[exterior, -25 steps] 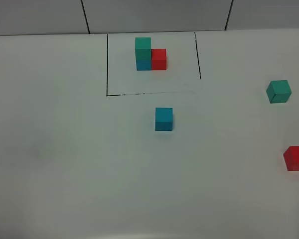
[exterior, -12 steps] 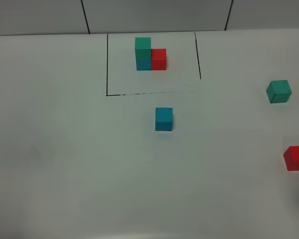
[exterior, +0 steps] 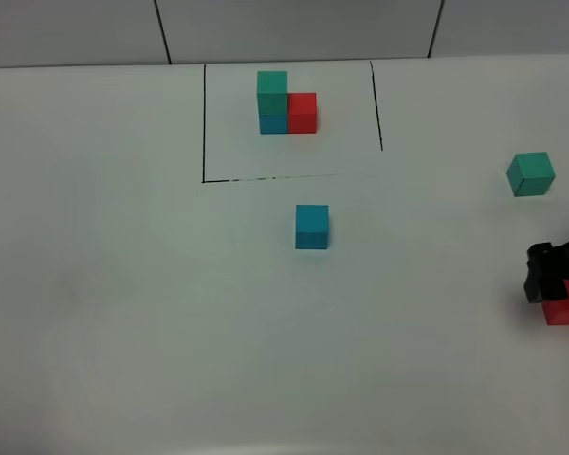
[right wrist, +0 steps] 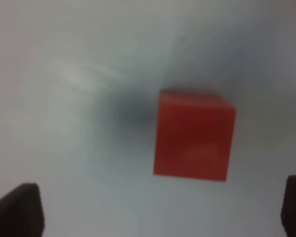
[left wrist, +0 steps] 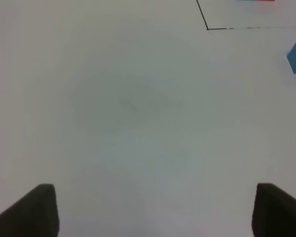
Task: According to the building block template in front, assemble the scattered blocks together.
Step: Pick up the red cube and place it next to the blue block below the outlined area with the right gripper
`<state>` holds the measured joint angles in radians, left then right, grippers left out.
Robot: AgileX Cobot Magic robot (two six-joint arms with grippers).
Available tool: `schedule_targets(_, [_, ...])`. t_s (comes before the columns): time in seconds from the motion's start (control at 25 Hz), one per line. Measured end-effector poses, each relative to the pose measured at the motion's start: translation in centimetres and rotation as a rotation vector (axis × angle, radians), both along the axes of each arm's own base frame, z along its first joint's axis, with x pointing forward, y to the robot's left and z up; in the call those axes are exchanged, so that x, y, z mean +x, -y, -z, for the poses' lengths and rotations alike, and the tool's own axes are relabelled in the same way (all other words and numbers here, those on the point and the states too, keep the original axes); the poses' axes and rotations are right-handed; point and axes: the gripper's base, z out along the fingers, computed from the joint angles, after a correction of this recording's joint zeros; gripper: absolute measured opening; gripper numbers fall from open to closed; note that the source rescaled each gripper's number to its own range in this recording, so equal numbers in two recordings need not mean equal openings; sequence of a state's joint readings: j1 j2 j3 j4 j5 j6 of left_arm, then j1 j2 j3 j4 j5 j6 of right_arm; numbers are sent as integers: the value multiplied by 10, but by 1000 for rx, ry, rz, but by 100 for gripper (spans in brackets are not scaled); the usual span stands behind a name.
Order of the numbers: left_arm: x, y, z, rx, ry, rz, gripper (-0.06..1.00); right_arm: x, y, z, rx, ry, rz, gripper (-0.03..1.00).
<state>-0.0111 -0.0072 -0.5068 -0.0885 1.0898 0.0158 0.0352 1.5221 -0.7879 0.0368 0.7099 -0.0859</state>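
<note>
Red cube (right wrist: 194, 134): sits on the white table (exterior: 123, 284) at the right edge of the high view. It lies between the jaws of the right gripper (right wrist: 157, 207), which are spread wide and touch neither side, so nothing is held. Faces plain and smooth, edges crisp, with a soft shadow beside it.

Teal-green cube (exterior: 531, 174): same size, farther back on the right, well apart from the gripper.

Blue cube (exterior: 312, 227): mid-table, just in front of the black-line rectangle (exterior: 204, 123).

Building block template (exterior: 287, 102): teal-green atop blue, with red touching alongside.

Left gripper (left wrist: 158, 210): jaws spread over bare matte table, nothing between them.
</note>
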Motion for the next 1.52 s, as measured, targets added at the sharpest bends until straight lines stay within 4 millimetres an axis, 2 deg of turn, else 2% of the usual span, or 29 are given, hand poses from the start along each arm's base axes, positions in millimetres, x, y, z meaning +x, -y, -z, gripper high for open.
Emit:
schedule_targets(0.2, [0,0,0,0,0,0,78,11,11,27,13,-43,55,100])
schedule_targets(0.48, [0,0,0,0,0,0,78,15,20,39,10,-61,72,95])
schedule_targets(0.68, [0,0,0,0,0,0,78,17,20,52,11,-93,73,86])
schedule_targets(0.8, [0,0,0,0,0,0,78,18,20,56,10,-99,74,77])
schedule_targets(0.92, [0,0,0,0,0,0,78,19,20,56,10,-91,74,62])
schedule_targets(1.04, [0,0,0,0,0,0,77,19,20,56,10,-93,74,36])
schedule_targets(1.16, [0,0,0,0,0,0,77,18,20,56,11,-103,74,0])
schedule_targets(1.36, [0,0,0,0,0,0,77,20,16,49,7,-153,15,1])
schedule_targets(1.52, [0,0,0,0,-2,0,77,40,-10,24,-44,-142,-264,1])
